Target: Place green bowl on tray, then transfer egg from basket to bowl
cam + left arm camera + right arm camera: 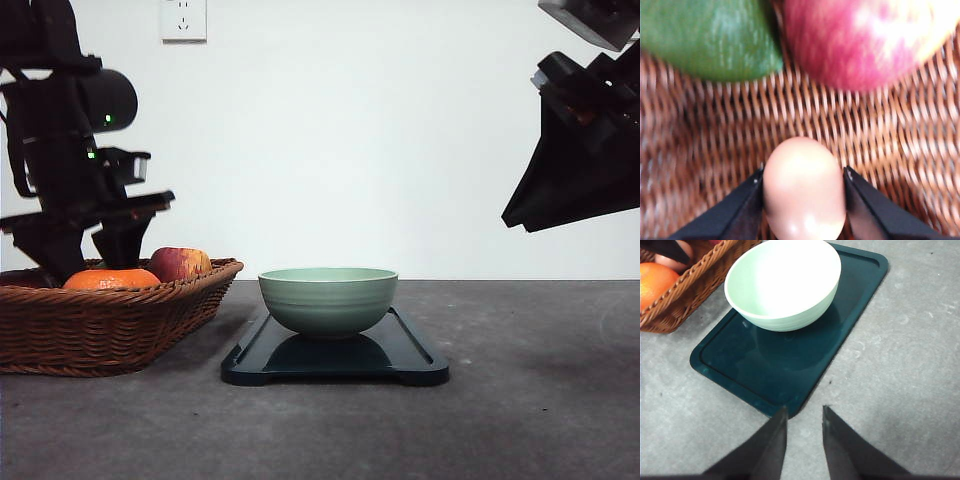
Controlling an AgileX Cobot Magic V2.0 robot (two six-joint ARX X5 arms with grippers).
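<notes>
The green bowl stands upright on the black tray, toward the tray's end nearest the basket. The brown wicker basket sits to the left of the tray. My left gripper reaches down into the basket. Its two black fingers press on both sides of the tan egg just over the weave. My right gripper hangs high at the right, open a little, with nothing between its fingers.
In the basket lie an orange, a red-yellow apple and a green fruit, the last two close beyond the egg. Bare grey tabletop lies right of the tray. A socket is on the white wall.
</notes>
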